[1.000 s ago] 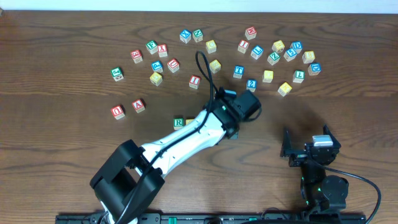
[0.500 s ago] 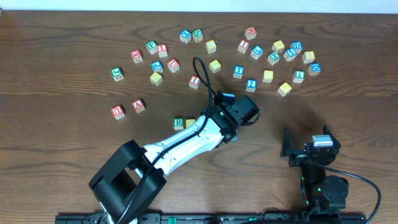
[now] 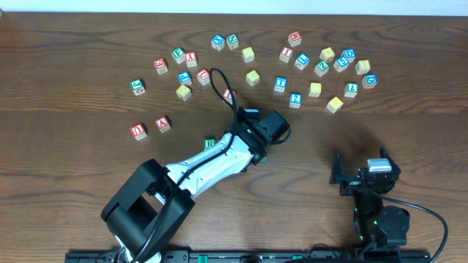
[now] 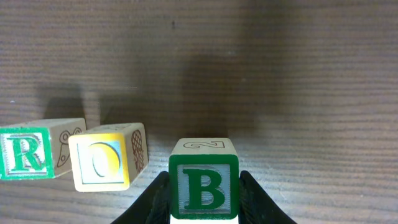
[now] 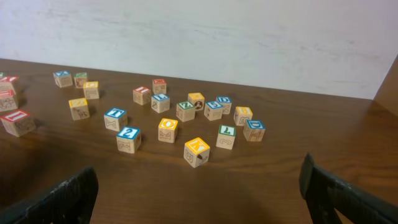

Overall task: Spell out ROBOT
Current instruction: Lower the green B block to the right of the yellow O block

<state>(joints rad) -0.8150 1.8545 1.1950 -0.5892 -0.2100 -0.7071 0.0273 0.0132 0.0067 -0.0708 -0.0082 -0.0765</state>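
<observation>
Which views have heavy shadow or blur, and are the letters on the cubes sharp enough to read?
Left wrist view: the B cube is sharp and readable, with a dark shadow on the table behind it. Right wrist view: the right claw shows as dark, blurred shapes in the bottom corners. Overhead view: even light, but the letters are small.

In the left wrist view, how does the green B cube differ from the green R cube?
The B cube is clamped in the left claw; the R cube sits free on the table. The B cube stands alone; the R cube sits beside the yellow O cube, cut by the frame's left edge. Both are wooden with green letters in green frames.
</observation>
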